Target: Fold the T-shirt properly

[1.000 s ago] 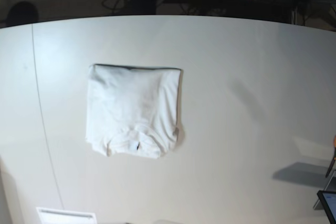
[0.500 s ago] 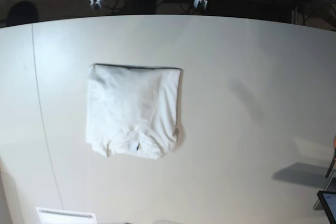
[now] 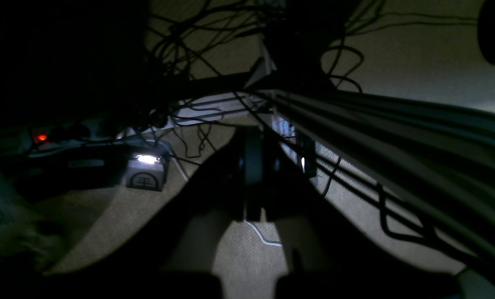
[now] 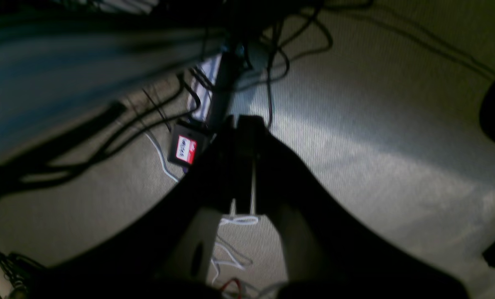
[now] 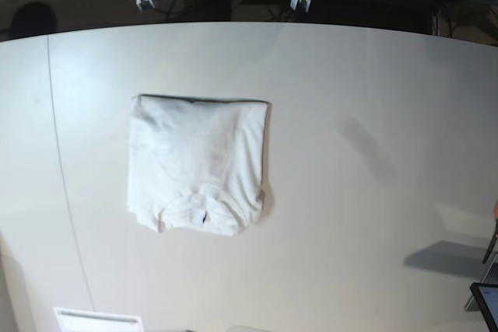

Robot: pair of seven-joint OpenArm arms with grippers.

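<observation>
your left gripper (image 3: 253, 174) points down past the table edge at the carpeted floor (image 3: 247, 265); in the left wrist view its fingers meet at the tips, pressed together on nothing, with a tangle of cables (image 3: 197, 54) and a lit power strip (image 3: 143, 160) beyond them. your right gripper (image 4: 243, 162) is likewise pressed together and empty, aimed at the same carpet, with a small black box bearing a red-and-white label (image 4: 185, 150) just beside its tips. in the base view you see both grippers at the far edge of the table (image 5: 373, 114), the right gripper on the picture's left and the left gripper on the picture's right, both off the tabletop and well apart from the t-shirt (image 5: 198, 165). the t-shirt lies on the table as a compact, roughly square folded packet, left of centre, with its collar (image 5: 198, 211) on the near side and a straight fold along the far side. a white slotted panel (image 5: 97, 320) sits at the near left edge, and a dark screen corner (image 5: 486, 301) shows at the near right.
</observation>
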